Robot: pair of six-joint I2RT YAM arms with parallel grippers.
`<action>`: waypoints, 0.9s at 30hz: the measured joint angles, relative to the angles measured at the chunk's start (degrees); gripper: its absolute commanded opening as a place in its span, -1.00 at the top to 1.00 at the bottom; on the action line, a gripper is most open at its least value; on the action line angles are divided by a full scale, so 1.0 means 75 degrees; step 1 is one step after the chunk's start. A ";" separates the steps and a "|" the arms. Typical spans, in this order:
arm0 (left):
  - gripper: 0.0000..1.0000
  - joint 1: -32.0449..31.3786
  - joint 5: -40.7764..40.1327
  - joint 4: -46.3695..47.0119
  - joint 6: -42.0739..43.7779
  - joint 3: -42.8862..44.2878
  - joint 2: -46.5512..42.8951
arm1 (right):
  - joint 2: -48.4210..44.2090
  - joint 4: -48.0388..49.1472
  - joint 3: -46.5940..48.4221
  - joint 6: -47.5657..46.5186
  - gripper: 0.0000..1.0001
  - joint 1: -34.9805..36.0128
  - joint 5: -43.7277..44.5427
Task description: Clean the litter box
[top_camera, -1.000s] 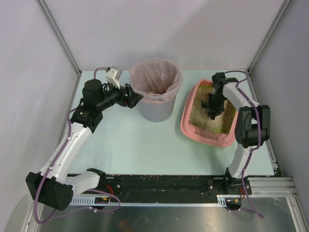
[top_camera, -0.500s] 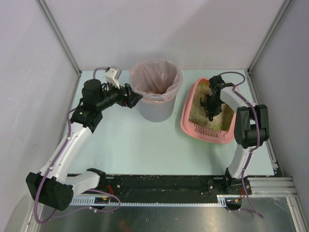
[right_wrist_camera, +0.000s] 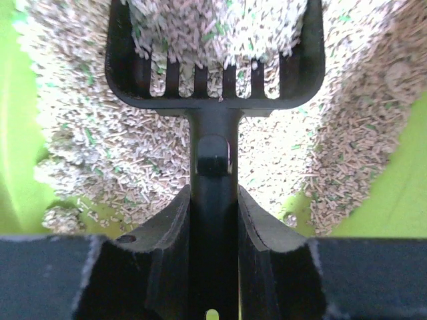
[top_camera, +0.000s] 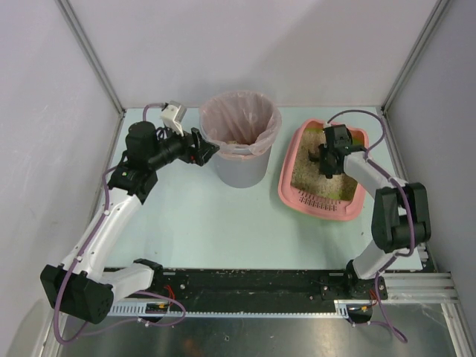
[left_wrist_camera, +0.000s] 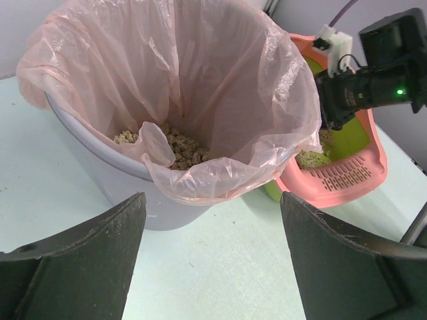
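Scoop [right_wrist_camera: 212, 127] clenched by handle in right tool [right_wrist_camera: 213, 200], heaped with granules [right_wrist_camera: 100, 147] inside litter box [top_camera: 286, 190]. Left tool [left_wrist_camera: 212, 207] released, just beside bin [top_camera: 242, 172] on worktop [top_camera: 193, 216].

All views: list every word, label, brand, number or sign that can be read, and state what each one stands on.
None: no readable text in any view.
Litter box: no lettering visible.
Grey bin and its pink bag: plain, no print visible.
Black scoop: no marking visible.
Only sign: a small green light on the black housing above the litter box, with no text beside it.
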 measured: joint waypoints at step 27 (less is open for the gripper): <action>-0.71 0.0006 0.0032 0.0003 -0.0052 -0.0003 0.0012 | -0.4561 0.2326 -0.4100 0.0233 1.00 0.1026 0.1399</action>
